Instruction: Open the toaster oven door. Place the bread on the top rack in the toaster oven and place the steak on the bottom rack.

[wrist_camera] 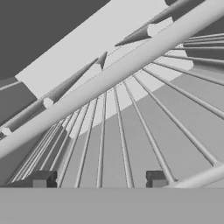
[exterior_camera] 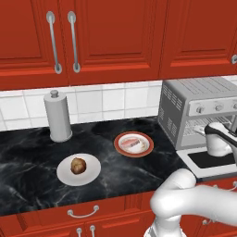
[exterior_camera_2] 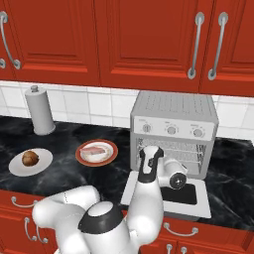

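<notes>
Counter (exterior_camera: 28, 152): black marble, red cabinets.
Toaster oven door (exterior_camera_2: 191, 196): dropped flat.
Pincer (wrist_camera: 99, 178): jaws apart, empty, over rack bars.

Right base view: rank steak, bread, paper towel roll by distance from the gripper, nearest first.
Gripper sits at the open toaster oven.
1. Steak, on the red-rimmed plate just left of it.
2. Bread, on the white plate farther left.
3. Paper towel roll, back left by the wall.

- One toaster oven (exterior_camera_2: 173, 131) stood on the counter.
- Two plates were there: a white plate (exterior_camera: 92, 173) and a red-rimmed plate (exterior_camera: 121, 139).
- One bread (exterior_camera: 78, 165).
- One steak (exterior_camera: 132, 142).
- One paper towel roll (exterior_camera: 58, 115).
</notes>
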### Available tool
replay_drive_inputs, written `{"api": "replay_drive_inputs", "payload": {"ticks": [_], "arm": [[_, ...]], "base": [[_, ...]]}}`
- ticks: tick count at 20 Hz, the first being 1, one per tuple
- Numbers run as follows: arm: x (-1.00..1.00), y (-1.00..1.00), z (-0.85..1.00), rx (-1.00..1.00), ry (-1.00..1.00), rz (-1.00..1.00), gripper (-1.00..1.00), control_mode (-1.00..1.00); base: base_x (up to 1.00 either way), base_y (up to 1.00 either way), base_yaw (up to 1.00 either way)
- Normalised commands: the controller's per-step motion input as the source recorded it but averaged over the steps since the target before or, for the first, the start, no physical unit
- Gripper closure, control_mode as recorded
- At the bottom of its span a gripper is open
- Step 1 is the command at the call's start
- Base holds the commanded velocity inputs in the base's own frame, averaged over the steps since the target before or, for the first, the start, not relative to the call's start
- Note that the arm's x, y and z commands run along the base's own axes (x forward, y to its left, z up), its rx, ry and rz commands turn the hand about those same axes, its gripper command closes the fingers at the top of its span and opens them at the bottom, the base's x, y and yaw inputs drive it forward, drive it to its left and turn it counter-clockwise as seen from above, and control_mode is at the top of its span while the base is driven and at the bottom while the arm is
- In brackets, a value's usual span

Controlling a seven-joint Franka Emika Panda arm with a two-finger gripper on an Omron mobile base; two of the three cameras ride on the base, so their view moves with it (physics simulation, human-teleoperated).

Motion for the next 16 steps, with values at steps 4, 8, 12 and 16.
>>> {"api": "replay_drive_inputs", "payload": {"ticks": [4,8,12,16], "arm": [[0.09,0.0,-0.42,0.06,0.05,-0.03,1.0,-1.0],[-0.02,-0.01,-0.38,0.03,0.18,-0.01,1.0,-1.0],[-0.06,-0.03,-0.34,0.02,0.23,-0.04,1.0,-1.0],[-0.14,-0.03,-0.41,0.05,0.16,-0.04,1.0,-1.0]], "base": [[0.0,0.0,0.0],[0.0,0.0,0.0],[0.0,0.0,0.0],[0.0,0.0,0.0]]}}
